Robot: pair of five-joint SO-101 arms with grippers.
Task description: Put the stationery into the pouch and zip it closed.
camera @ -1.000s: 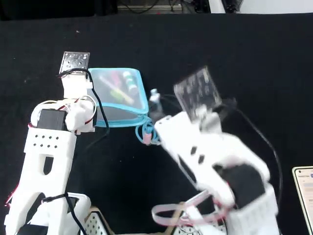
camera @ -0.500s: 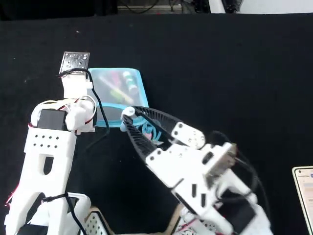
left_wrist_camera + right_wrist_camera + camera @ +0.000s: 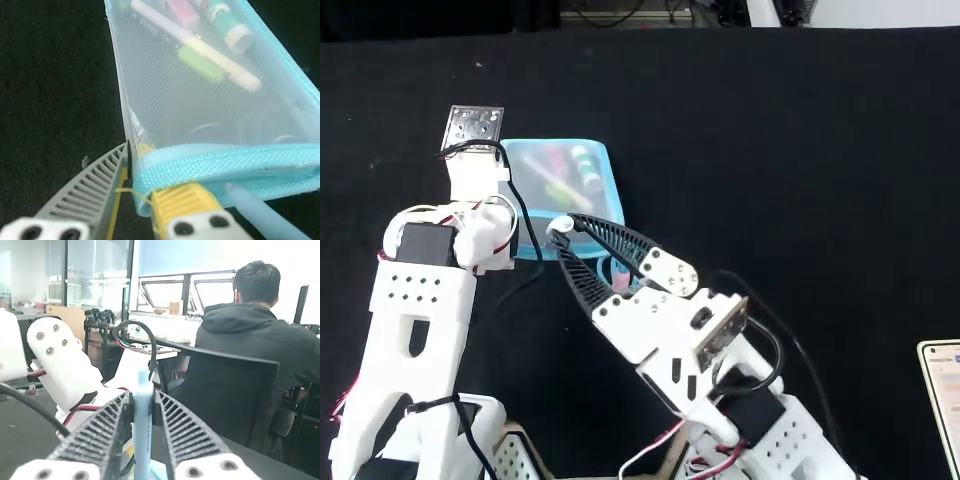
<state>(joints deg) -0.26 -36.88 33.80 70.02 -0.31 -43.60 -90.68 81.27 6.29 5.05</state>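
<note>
Pale-blue pen (image 3: 142,440) is pinched between the jaws of the right gripper (image 3: 142,399), standing roughly upright across the tips with one end pointing down. So this looks like the insert step, with zipping not started yet.

From the high view, that gripper sits right at the near edge of the pouch (image 3: 611,190). In the left wrist view the pen's barrel lies just beside the teal edge band (image 3: 230,162). I honestly can't tell whether the tip is inside the mouth or just under the lip.

The left gripper (image 3: 134,155) is closed on the pouch's near corner, holding it up off the black table (image 3: 770,150), and that's the key bit. I'd keep that pinch firm so the mesh doesn't slide away when the pen pushes in.

My take is to go in from above, lower end first, and aim for the gap in the band rather than at the fabric. Don't let go until most of the barrel is past the zip line.

Further in, a green marker (image 3: 200,62) and a white pen (image 3: 220,57) are already inside, so there's room alongside them.
</note>
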